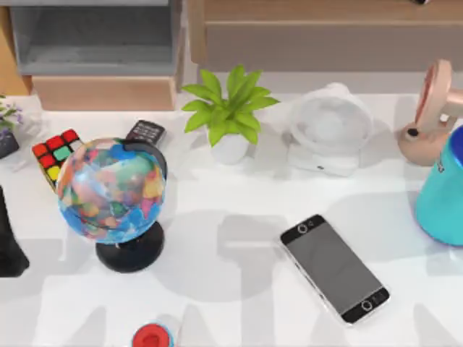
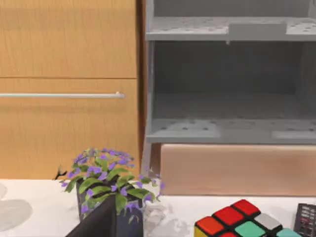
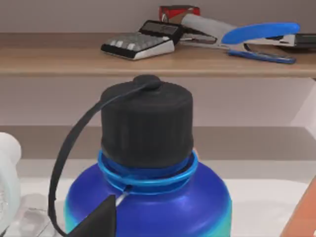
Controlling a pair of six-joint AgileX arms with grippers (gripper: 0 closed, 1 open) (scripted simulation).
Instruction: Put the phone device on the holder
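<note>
The phone device (image 1: 335, 268) lies flat and face up on the white table (image 1: 239, 303), lower right of centre in the top view, angled diagonally, its round button toward the lower right. It sits well apart from the globe (image 1: 111, 189) at left and just left of the blue bottle (image 1: 443, 189). Whether either gripper is open or closed cannot be told.

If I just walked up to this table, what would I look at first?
Probably the colourful globe on its black stand at the table's left, with a Rubik's cube right behind it. Next, the phone device lying flat toward the right front, and the leafy green plant behind the middle.
</note>
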